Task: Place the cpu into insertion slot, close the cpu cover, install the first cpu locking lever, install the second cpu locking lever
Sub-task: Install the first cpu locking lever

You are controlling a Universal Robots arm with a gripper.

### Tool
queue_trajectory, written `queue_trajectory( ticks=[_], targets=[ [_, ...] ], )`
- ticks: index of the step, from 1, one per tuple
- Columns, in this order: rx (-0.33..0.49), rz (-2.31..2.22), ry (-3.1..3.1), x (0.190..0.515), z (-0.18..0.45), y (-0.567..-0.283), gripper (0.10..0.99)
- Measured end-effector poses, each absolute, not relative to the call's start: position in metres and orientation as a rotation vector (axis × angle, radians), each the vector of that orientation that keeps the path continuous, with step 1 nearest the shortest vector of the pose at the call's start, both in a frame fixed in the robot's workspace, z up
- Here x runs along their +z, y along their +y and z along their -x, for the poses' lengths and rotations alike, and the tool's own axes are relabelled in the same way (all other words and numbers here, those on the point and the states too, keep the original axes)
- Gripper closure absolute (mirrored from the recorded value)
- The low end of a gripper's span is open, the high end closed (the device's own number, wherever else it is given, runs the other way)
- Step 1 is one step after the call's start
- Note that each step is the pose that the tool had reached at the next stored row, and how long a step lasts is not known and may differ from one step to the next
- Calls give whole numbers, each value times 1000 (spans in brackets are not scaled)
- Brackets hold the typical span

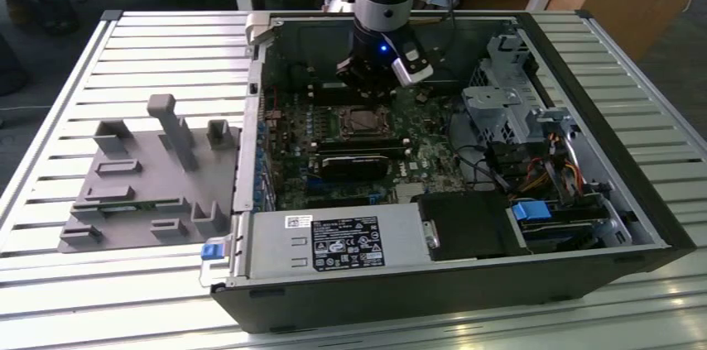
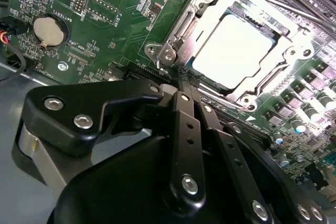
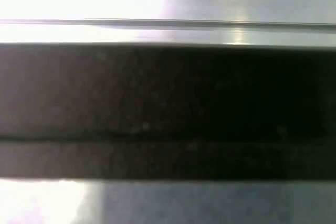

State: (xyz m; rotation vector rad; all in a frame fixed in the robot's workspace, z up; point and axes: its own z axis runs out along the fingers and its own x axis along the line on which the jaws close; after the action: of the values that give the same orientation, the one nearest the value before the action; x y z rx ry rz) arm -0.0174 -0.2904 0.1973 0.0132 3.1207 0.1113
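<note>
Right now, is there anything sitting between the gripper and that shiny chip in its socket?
Nothing visible does. In the second wrist view the gripper hangs beside the socket, and the cpu already lies in it, framed by the cover. Bare green board and the socket's metal rim lie between them, with no cable or loose part across the gap.

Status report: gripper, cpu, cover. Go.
Gripper fingers together, holding nothing, at the socket's edge. Cpu seated, cover down over it. Nothing in the way.
</note>
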Motion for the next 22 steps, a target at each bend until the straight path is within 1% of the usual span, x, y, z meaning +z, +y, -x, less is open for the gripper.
queue_trajectory(
  ticks=[13, 22],
  targets=[
    [113, -13, 3121, 196, 17, -289, 976],
    [113, -13, 3121, 210, 17, -289, 976]
  ],
)
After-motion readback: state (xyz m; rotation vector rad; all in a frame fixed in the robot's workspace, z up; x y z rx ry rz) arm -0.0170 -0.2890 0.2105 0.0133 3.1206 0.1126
